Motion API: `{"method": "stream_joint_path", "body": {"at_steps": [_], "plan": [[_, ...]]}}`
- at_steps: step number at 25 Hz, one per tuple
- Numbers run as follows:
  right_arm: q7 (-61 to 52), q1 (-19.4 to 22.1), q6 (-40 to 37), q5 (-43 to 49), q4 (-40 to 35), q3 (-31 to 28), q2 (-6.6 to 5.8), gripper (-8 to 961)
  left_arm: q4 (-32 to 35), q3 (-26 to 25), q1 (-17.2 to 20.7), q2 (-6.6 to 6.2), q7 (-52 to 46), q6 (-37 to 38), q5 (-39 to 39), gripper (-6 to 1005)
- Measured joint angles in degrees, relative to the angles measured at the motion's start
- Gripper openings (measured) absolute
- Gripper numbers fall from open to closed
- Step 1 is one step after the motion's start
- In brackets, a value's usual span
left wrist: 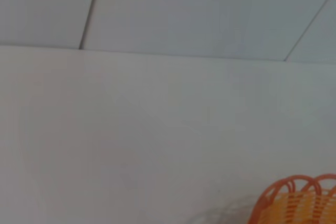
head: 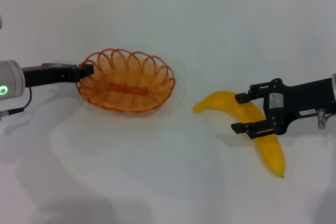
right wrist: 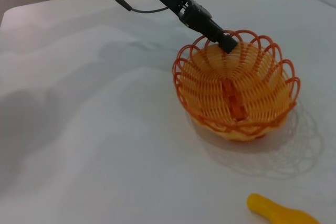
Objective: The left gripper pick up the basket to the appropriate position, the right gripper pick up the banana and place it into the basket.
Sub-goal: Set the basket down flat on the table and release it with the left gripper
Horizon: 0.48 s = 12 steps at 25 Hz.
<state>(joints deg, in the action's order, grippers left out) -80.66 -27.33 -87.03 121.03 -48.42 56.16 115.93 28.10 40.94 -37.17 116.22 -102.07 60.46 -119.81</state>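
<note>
- Banana (head: pixel 247 124) lies flat on the white worktop (head: pixel 173 182) toward its right edge, curved, thin end toward the basket, dark tip toward the near edge.
- Right gripper (head: pixel 245 113) comes in from the right edge, jaws apart and straddling the banana's middle, one finger on each side; no squeeze visible yet.
- Handling, as a judgement: smooth skin, likely a little slippery; firm enough to lift but it bruises under hard pressure. Mid-body across the curve looks the best hold, close to its balance point, so neither end droops.
- Basket (head: pixel 126 80) sits left of centre on the worktop, well apart from the banana, upright.
- Left gripper (head: pixel 84 70) is at the basket's left rim; the right wrist view shows its tip (right wrist: pixel 227 42) on the scalloped loops. Its jaws are nearly together, most likely pinching the rim.
- Basket judged light and springy, open wire; the rim loops give purchase but a one-sided hold may tilt it.
</note>
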Motion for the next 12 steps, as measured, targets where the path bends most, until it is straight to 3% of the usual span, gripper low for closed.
{"method": "stream_joint_path", "body": {"at_steps": [12], "plan": [[-0.11,0.0,-0.25,0.0,0.0,0.0,0.0,752,-0.12,1.0,-0.21,-0.02,0.43,0.02,-0.08,221]]}}
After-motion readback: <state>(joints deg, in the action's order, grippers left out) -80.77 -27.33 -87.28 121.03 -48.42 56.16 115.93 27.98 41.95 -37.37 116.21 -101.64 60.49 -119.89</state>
